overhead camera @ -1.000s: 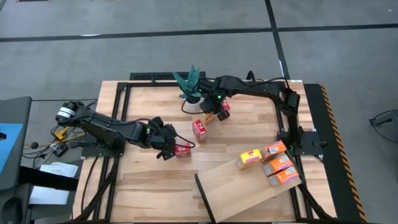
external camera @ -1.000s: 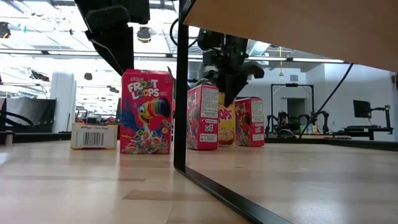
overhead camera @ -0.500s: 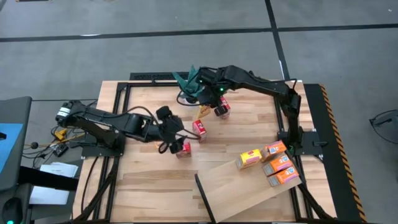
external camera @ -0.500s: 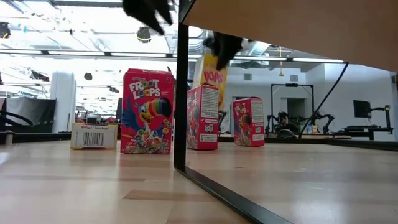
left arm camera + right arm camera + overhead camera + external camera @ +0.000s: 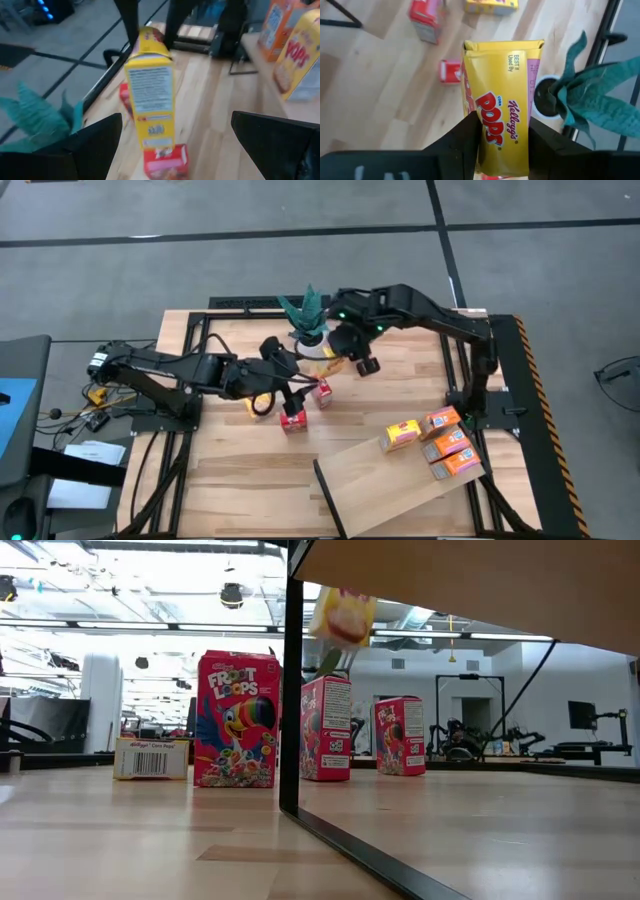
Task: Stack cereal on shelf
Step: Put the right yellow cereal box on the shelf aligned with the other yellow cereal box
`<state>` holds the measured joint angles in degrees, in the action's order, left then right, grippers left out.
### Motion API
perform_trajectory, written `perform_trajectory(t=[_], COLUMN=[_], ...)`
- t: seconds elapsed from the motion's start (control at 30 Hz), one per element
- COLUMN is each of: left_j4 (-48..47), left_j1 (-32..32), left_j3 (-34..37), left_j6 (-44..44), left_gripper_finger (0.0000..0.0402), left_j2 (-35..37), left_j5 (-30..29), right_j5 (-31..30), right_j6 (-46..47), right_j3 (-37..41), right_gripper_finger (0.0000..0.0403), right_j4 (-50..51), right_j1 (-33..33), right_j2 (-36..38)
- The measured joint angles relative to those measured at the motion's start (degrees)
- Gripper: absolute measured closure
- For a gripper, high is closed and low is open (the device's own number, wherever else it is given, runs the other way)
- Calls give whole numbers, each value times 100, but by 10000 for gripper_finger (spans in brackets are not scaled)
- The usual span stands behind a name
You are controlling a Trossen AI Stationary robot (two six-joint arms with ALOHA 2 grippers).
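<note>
My right gripper (image 5: pixel 502 125) is shut on a yellow Corn Pops cereal box (image 5: pixel 501 107), held in the air near the green plant (image 5: pixel 308 312); the low view shows that box (image 5: pixel 342 618) high above the table. My left gripper (image 5: pixel 298 387) hovers open above two red cereal boxes (image 5: pixel 293 418) (image 5: pixel 322 390) that stand upright on their bases. Its fingers (image 5: pixel 95 137) touch nothing. The pale shelf board (image 5: pixel 395 480) lies at the near right with one yellow (image 5: pixel 402 434) and three orange boxes (image 5: pixel 448 442) by its far corner. My right gripper pinches the yellow box between its two fingers (image 5: pixel 470 135), one on each narrow side (image 5: pixel 468 112), with the top end toward the wrist camera. The fingers slant down from above and the box's bottom points away from them. The box hangs tilted, clear of the table.
A third red box (image 5: pixel 400 735) stands farther back, and a pale box (image 5: pixel 150 757) lies flat at the left. In the low view the shelf's dark edge (image 5: pixel 291 690) rises in front of the boxes. The black frame (image 5: pixel 240 304) borders the table's far side.
My right gripper has risen with the yellow box, lifting it from beside the red boxes until it hangs clear above them, and has tipped further downward. My left gripper, open throughout, has risen from beside the near red box and moved toward the right and far side.
</note>
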<state>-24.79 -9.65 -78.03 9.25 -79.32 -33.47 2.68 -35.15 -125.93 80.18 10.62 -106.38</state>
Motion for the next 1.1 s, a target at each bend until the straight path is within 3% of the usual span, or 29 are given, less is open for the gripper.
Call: perform_trajectory(t=[0.2,0.6,0.9,1.1], left_j4=[352,930,1171,1447], left_j1=[62,54,-15,-130], left_j3=[58,58,50,55], left_j6=[26,-45,80,-56], left_gripper_finger=[34,34,36,69], left_j2=[-51,-344,-521,-530], left_j5=[252,536,307,167], right_j5=[-304,-313,-328,-328], right_j6=[226,685,827,932], right_j3=[-2,-4,-4,-4], right_gripper_finger=[266,256,265,256], right_j4=[-22,-317,-407,-391], right_j1=[-378,-873,-1073,-1100], right_j2=[252,305,303,303])
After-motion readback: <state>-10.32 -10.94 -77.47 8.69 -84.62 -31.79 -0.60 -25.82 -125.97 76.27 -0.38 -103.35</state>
